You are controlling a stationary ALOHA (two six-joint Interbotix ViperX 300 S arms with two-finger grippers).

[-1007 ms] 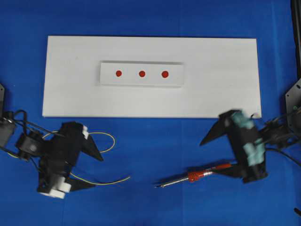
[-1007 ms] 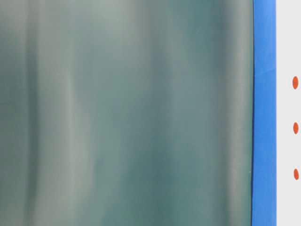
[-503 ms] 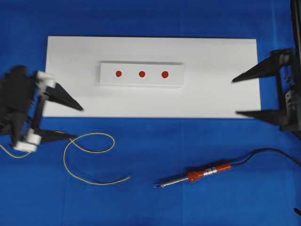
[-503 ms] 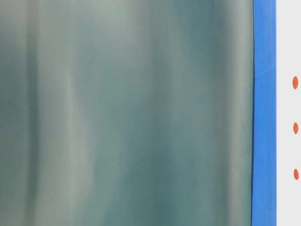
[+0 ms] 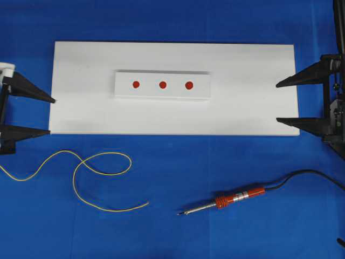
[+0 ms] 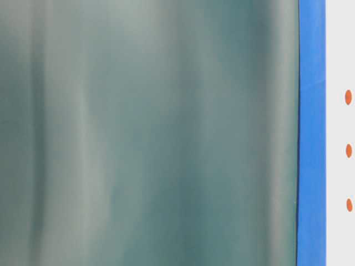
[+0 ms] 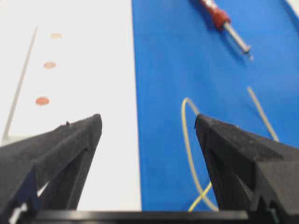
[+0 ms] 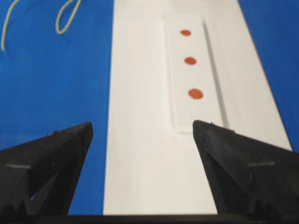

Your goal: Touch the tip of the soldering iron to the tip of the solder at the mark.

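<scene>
The soldering iron (image 5: 232, 199) lies on the blue cloth at the front right, with its orange-red handle to the right and its tip (image 5: 179, 214) pointing left. Curled on the cloth at the front left is the solder (image 5: 74, 181), a thin yellow wire. Three red marks (image 5: 163, 84) sit on a raised white strip (image 5: 161, 94). At the board's left end my left gripper (image 5: 51, 115) stands open and empty. My right gripper (image 5: 277, 102) is open and empty over the board's right end. The left wrist view shows the solder (image 7: 186, 140) and the iron (image 7: 219, 16) beyond my open left gripper (image 7: 147, 119).
A large white board (image 5: 242, 113) carries the strip. The iron's black cord (image 5: 302, 174) trails off to the right. In the table-level view a blurred grey-green surface (image 6: 150, 133) fills most of the picture, leaving only the marks (image 6: 348, 151) at the right edge.
Both arms have pulled back from low over the solder and the iron to the board's two ends, turning their fingers inward. The solder and the iron lie where they were.
</scene>
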